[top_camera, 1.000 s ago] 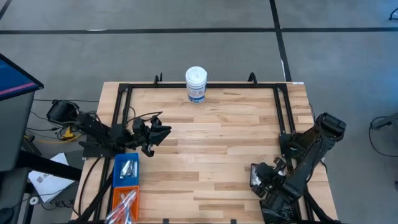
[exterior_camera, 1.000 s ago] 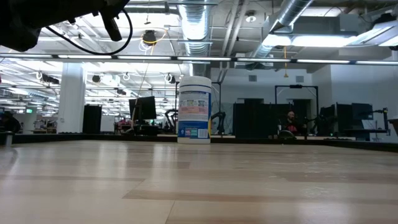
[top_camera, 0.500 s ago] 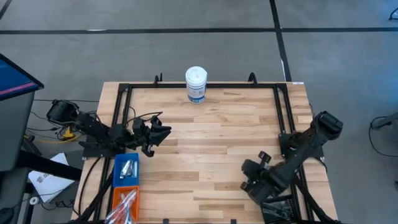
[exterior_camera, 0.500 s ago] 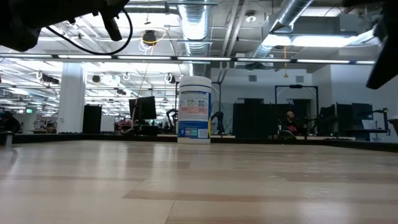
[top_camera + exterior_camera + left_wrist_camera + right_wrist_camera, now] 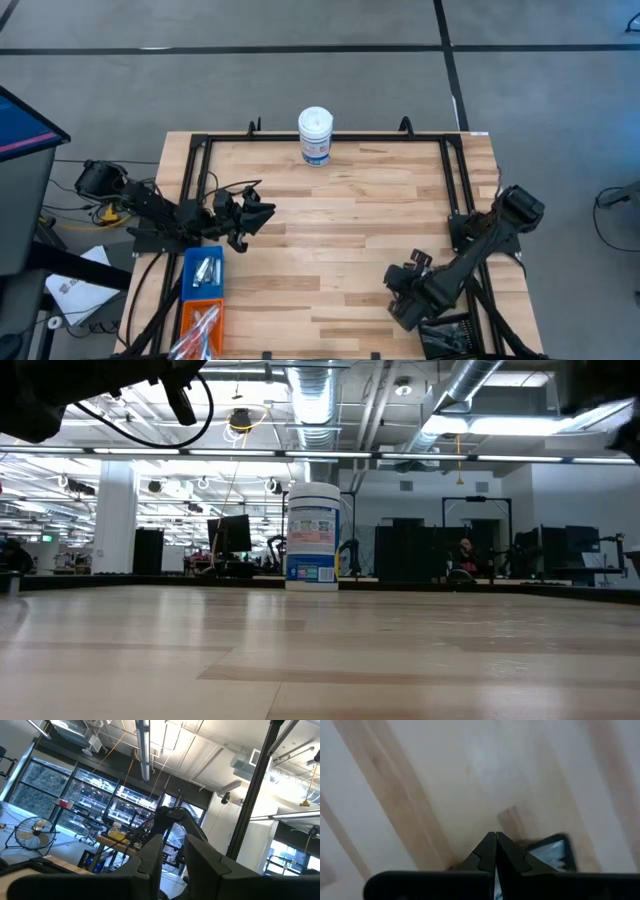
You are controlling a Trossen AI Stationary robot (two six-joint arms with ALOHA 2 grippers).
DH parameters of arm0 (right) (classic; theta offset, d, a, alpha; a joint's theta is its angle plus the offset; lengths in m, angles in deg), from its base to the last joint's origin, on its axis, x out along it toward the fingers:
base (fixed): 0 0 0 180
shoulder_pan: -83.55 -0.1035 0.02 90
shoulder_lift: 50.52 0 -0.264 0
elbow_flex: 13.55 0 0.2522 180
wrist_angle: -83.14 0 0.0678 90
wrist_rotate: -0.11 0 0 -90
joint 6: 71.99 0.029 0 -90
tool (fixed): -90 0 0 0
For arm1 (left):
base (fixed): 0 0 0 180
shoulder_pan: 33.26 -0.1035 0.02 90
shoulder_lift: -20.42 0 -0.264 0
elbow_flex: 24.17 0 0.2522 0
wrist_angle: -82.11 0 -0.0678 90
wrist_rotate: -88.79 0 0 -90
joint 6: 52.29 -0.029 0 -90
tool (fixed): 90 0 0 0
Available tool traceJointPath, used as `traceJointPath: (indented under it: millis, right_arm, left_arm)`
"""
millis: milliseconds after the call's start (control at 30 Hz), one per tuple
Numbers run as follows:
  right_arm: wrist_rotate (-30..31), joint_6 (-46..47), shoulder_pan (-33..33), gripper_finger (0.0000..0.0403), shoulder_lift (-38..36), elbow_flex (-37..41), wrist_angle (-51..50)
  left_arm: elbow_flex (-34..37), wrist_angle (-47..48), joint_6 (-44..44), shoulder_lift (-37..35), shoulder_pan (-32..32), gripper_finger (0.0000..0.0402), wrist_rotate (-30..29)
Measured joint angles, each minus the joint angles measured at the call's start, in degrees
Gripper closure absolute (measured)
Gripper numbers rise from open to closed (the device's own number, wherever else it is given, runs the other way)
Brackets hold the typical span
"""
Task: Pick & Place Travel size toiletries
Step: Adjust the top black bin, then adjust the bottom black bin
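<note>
Shifting inward since the earlier frame, right end effector (image 5: 403,300) is hovering over bare bench (image 5: 340,230) near its front right, fingers pressed shut and holding nothing; left end effector (image 5: 262,212) is waiting slightly parted, toiletries (image 5: 206,270) lying in blue bin (image 5: 203,274).

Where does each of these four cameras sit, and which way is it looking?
High: above, looking straight down on the table, canister, bins and both arms.
Low: at table height, looking level at the canister and the room; an arm shows top left.
Left wrist: tilted up at the ceiling past the left gripper.
Right wrist: down at the wood past the shut right gripper.
High and low share the canister.
</note>
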Motion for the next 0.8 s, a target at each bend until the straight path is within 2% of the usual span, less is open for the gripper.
traceJointPath:
  millis: [200, 500, 667, 800]
  right_arm:
    - [-7.05, -2.55, 0.66, 0.0403, 3.54, 0.05, -0.13]
    - [-10.63, -0.14, -1.77, 0.0403, 2.39, -0.02, -2.44]
    - [-9.43, 0.01, -2.93, 0.0403, 2.41, -0.28, -4.05]
    - [-6.68, -0.69, -3.99, 0.0403, 2.41, -4.01, -7.05]
  left_arm:
    - [0.00, 0.00, -0.02, 0.02, 0.00, 0.0325, 0.03]
    - [0.00, 0.00, -0.02, 0.02, 0.00, 0.0325, 0.20]
    - [0.00, 0.01, -0.02, 0.02, 0.00, 0.0325, 0.20]
    - [0.00, 0.02, -0.02, 0.01, 0.00, 0.0325, 0.20]
